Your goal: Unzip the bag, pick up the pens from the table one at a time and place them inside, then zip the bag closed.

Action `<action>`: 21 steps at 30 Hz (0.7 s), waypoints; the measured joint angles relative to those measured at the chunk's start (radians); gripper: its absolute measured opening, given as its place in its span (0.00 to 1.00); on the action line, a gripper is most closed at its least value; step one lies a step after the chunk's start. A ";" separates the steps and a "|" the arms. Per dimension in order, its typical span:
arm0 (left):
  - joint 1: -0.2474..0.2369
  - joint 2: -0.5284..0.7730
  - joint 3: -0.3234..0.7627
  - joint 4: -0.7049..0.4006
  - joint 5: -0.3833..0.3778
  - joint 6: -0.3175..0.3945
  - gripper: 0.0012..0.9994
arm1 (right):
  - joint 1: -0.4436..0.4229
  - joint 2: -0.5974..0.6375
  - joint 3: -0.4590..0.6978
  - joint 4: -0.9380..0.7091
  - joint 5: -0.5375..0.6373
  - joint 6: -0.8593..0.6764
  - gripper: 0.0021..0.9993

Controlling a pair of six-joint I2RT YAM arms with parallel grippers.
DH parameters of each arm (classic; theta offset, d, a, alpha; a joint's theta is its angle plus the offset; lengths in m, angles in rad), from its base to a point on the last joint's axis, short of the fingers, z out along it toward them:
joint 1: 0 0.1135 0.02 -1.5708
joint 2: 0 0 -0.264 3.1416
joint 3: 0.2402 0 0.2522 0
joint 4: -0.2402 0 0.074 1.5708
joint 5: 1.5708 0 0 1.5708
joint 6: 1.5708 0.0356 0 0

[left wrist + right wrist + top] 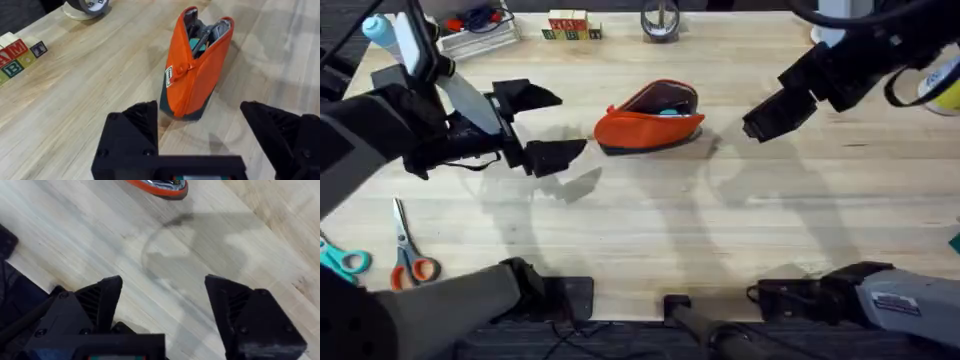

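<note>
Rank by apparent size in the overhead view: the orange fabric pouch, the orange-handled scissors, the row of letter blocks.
1. orange fabric pouch, clearly largest.
2. orange-handled scissors.
3. row of letter blocks; it sits farther from the camera, so its true size against the scissors is unsure.

Scissors (408, 255), orange handles, flat near front left edge of desk, blades pointing twd back. Teal-handled item (342, 261) just beside, partly cut off at left edge, can't tell what. Letter blocks (570, 26) in a row at back, centre-left; also seen close in left wrist view (17, 57). Tape roll (661, 22) at back centre, right of blocks. Clear tray (480, 30) w/ red & blue bits at back left.
</note>
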 joint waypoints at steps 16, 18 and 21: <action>0.000 0.001 0.000 0.012 -0.097 0.000 0.99 | 0.000 0.000 0.000 -0.007 0.038 -0.042 1.00; 0.000 0.001 0.000 0.012 -0.097 0.000 0.99 | 0.000 0.000 0.000 -0.006 0.037 -0.043 1.00; 0.000 0.001 0.000 0.012 -0.097 0.000 0.99 | 0.000 0.000 0.000 0.006 -0.016 -0.042 1.00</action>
